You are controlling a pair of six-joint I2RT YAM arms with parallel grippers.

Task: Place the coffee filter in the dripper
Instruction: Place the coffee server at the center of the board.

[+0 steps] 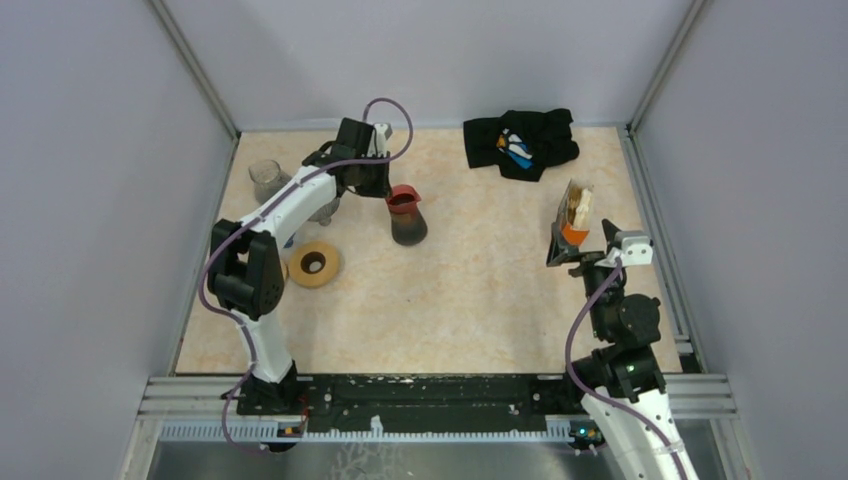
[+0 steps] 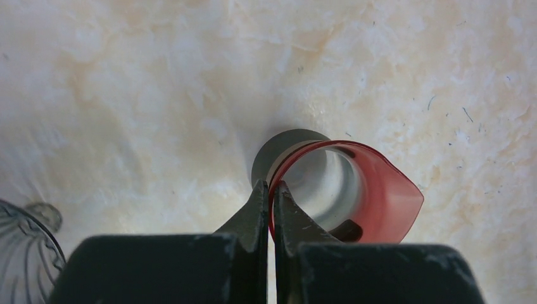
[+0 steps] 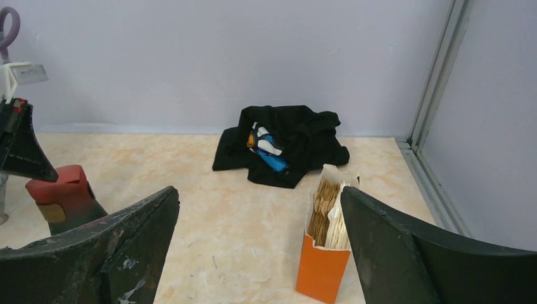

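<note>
Left hand [image 2: 271, 190] pinches the red rim [image 2: 380, 183] of the pot [image 1: 409, 225].
Right hand [image 3: 258, 202] is spread by the orange box [image 3: 322, 269] of coffee filters [image 3: 326, 212] on the bench [image 1: 480, 290]; the glass dripper [image 1: 266, 180] stands far left.

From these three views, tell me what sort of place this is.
Probably a robot test cell dressed as a coffee bench: plain walls on aluminium framing box in a marbled table, two arms are bolted at its edge, and a red-rimmed carafe and orange filter box sit out.
</note>
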